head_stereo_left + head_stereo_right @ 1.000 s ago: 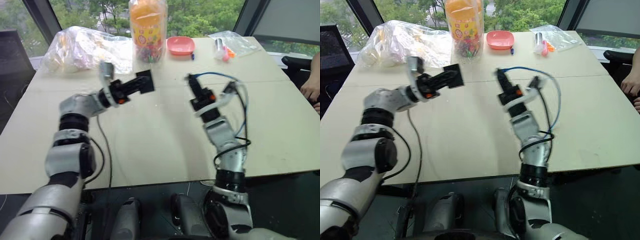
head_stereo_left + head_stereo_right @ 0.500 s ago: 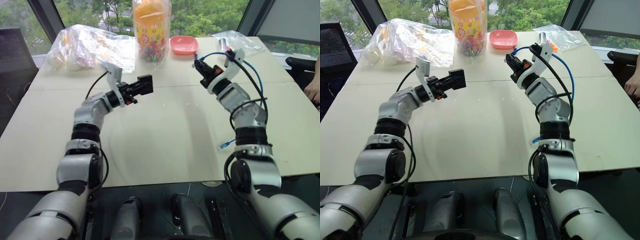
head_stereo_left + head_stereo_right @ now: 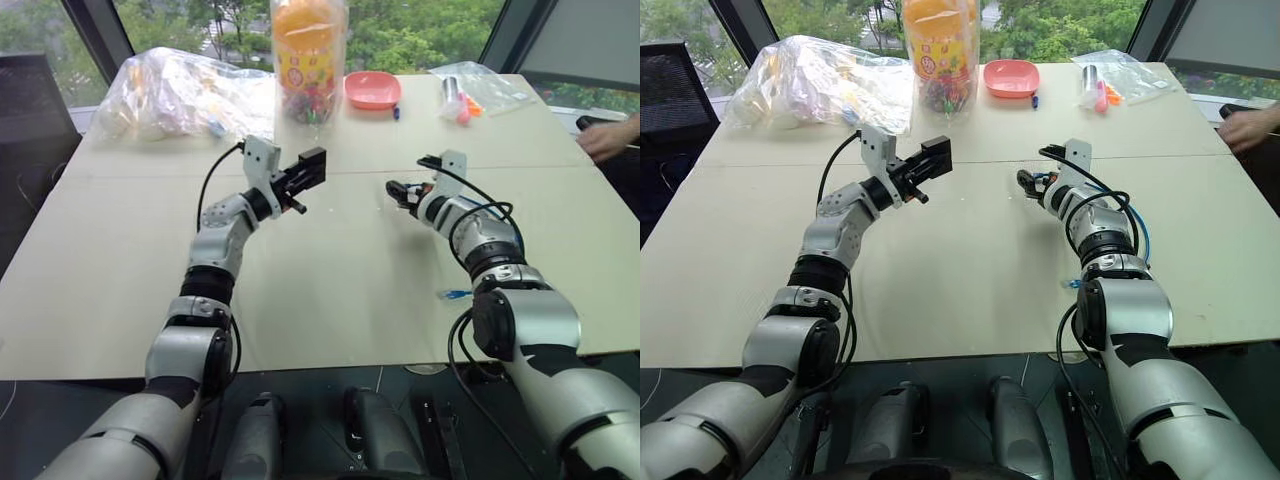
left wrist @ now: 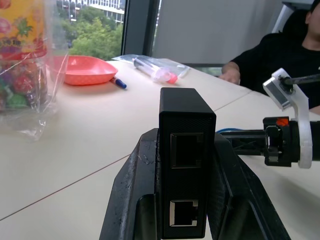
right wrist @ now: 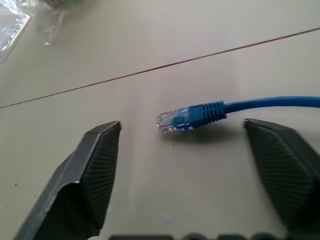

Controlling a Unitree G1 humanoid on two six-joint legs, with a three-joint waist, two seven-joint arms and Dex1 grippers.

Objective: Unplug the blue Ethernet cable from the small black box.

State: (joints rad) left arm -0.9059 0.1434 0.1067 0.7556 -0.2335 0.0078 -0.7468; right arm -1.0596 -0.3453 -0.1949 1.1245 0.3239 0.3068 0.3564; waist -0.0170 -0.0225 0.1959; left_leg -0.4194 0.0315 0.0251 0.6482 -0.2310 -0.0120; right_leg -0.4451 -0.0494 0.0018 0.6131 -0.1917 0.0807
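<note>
Blue cable [image 5: 235, 106] lies loose on the counter [image 3: 330, 290], its clear plug [image 5: 170, 120] between the spread fingers [image 5: 92, 175] of the right gripper [image 3: 397, 192], touching neither. Matte black box [image 4: 184, 160] sits clamped upright in the left gripper [image 3: 305, 180], raised above the counter, its two ports empty and facing that wrist. Both grippers point toward each other, well apart. Beyond them stand a candy jar [image 3: 308, 60] and a pink dish [image 3: 372, 90].
</note>
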